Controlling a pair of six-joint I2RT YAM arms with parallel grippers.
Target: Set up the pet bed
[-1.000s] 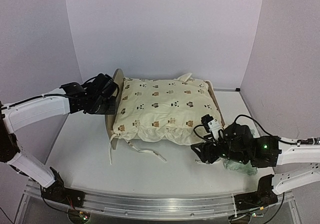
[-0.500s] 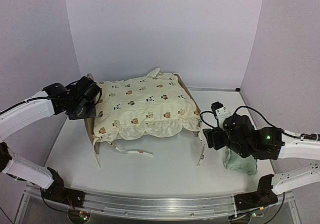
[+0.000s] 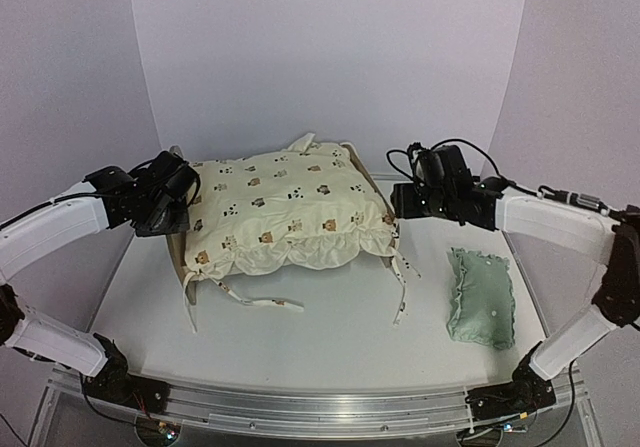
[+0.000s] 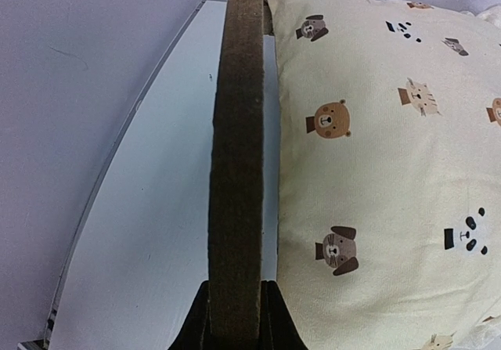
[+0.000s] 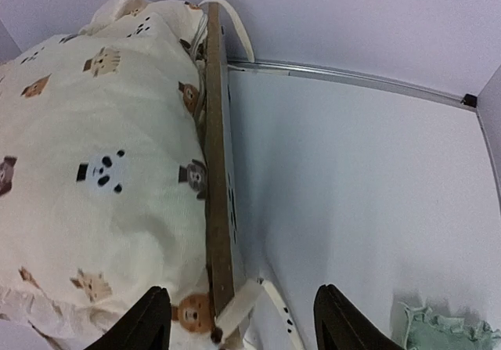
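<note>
Pet bed (image 4: pixel 235 170) stood left of centre on the counter (image 3: pixel 330 337) with the cushion (image 3: pixel 290 207) heaped on it. Left gripper (image 4: pixel 235 322) jaws pinched its frame edge; right gripper (image 5: pixel 239 319) jaws were spread, holding nothing. Advised: hold the frame steady and seat the cushion flat.

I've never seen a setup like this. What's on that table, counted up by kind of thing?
pet bed: 1
cream cushion: 1
green pillow: 1
robot grippers: 2 (left gripper, right gripper)
Total: 5
</note>
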